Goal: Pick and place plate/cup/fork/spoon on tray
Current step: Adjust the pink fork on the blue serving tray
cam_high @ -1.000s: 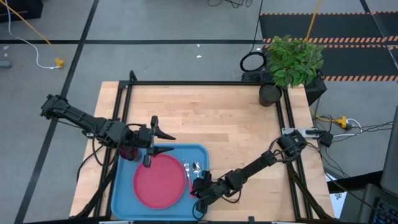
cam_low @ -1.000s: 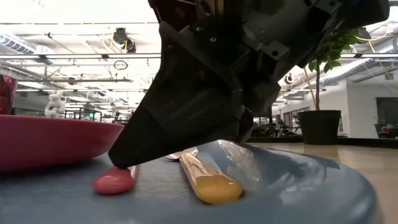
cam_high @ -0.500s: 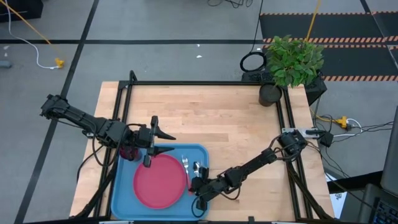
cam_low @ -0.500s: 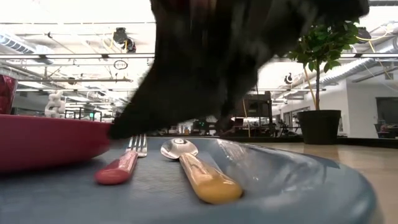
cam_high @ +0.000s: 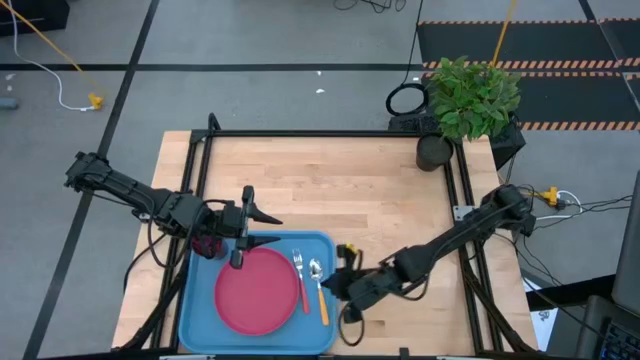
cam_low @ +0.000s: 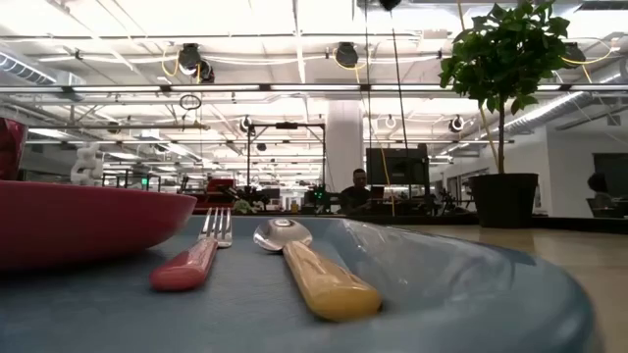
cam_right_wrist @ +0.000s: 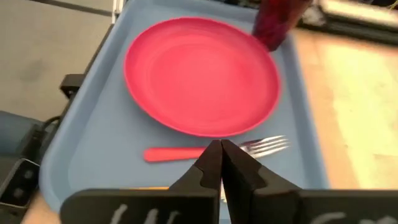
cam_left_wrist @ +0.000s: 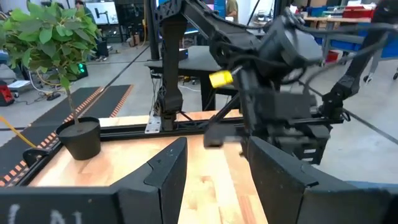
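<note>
Right gripper point(cam_high: 342, 262) has pulled right, off light blue rectangular plastic tray point(cam_high: 200, 315), fingers pressed together, empty. Orange-handled spoon point(cam_high: 319, 289) lies on tray beside red-pink-handled fork point(cam_high: 300, 281), long axes near-to-far. Left gripper point(cam_high: 247, 226), spread, sits near dark red patterned cup point(cam_high: 207, 245); we judge it nearer.

Left gripper point(cam_left_wrist: 214, 168) fingers parted over wooden table point(cam_left_wrist: 205, 186), potted plant point(cam_left_wrist: 56, 68) beyond, right arm point(cam_left_wrist: 280, 87) ahead.
</note>
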Tool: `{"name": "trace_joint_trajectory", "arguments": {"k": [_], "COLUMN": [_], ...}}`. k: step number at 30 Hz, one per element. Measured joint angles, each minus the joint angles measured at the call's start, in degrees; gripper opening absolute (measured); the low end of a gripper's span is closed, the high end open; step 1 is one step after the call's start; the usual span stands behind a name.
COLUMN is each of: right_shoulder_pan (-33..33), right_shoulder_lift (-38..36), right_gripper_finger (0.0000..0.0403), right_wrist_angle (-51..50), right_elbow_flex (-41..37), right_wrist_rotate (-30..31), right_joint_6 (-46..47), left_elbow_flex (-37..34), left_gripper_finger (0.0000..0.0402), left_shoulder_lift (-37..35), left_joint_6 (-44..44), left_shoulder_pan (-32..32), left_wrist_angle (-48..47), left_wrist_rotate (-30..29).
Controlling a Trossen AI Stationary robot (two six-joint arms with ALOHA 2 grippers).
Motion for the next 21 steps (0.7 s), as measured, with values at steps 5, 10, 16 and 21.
{"name": "trace_joint_trajectory", "arguments": {"k": [5,10,16,21], "right_shoulder_pan": [0.03,0.02,-0.07,-0.07], "right_shoulder_lift": [-6.79,-13.77,-23.02,-29.14], "right_gripper_finger": [0.0000,0.0000,0.0000,0.0000], "right_wrist_angle": [4.83,9.26,9.40,9.52], "right_elbow_flex": [-7.96,-18.12,-27.34,-32.20], "right_wrist_rotate": [2.13,2.16,5.17,7.03], "right_joint_6": [-1.27,1.43,5.67,7.56], "left_elbow_flex": [0.00,0.02,0.02,1.00], "left_gripper_finger": [0.0172,0.0172,0.0172,0.0172], "left_shoulder_lift": [0.01,1.85,8.22,14.84], "left_joint_6": [-1.14,-5.14,-11.28,-15.07], "left_shoulder_pan": [0.00,0.06,3.18,7.18], "left_wrist_angle": [-0.60,-5.13,-10.19,-15.46], "left_wrist_rotate": [-3.71,-8.10,-9.06,-8.96]}}
